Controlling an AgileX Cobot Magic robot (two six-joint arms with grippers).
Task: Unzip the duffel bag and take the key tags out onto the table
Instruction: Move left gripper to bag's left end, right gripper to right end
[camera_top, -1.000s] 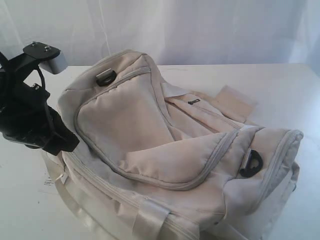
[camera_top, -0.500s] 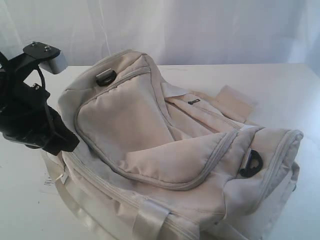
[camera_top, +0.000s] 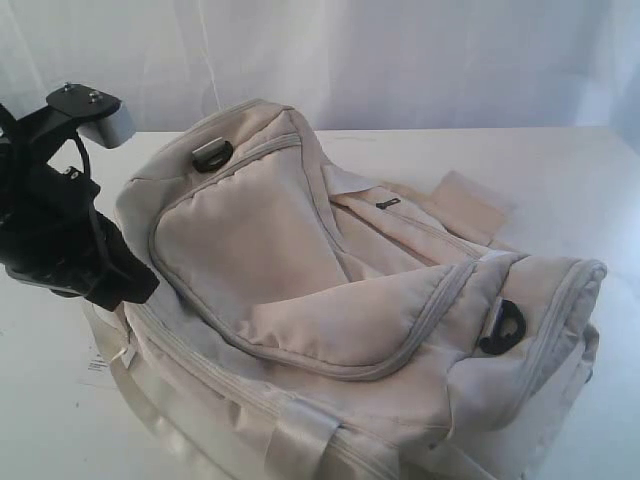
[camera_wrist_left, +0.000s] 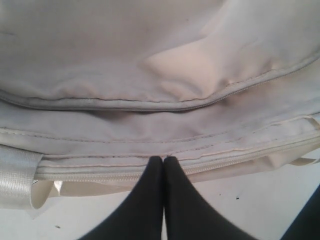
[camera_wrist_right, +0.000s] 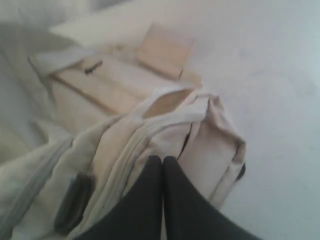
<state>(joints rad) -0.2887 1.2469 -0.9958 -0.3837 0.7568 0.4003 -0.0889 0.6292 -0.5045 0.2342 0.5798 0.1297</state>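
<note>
The cream duffel bag (camera_top: 300, 270) lies across the white table (camera_top: 560, 180), its curved zip flap (camera_top: 440, 300) closed. My left gripper (camera_top: 130, 285) stands at the bag's left side. In the left wrist view it (camera_wrist_left: 163, 159) is shut and empty, tips in the air above the side seam by a zipper (camera_wrist_left: 100, 172) of the bag (camera_wrist_left: 160, 75). My right gripper (camera_wrist_right: 162, 159) is shut with nothing in it, hovering over one end of the bag (camera_wrist_right: 150, 125); it is outside the exterior view. The key tags are hidden.
Black D-rings (camera_top: 213, 153) (camera_top: 503, 326) sit at the bag's ends. A shiny webbing handle (camera_top: 300, 435) hangs over the near side. A beige flap (camera_top: 470, 205) lies flat behind the bag. A pale curtain (camera_top: 400, 60) backs the table.
</note>
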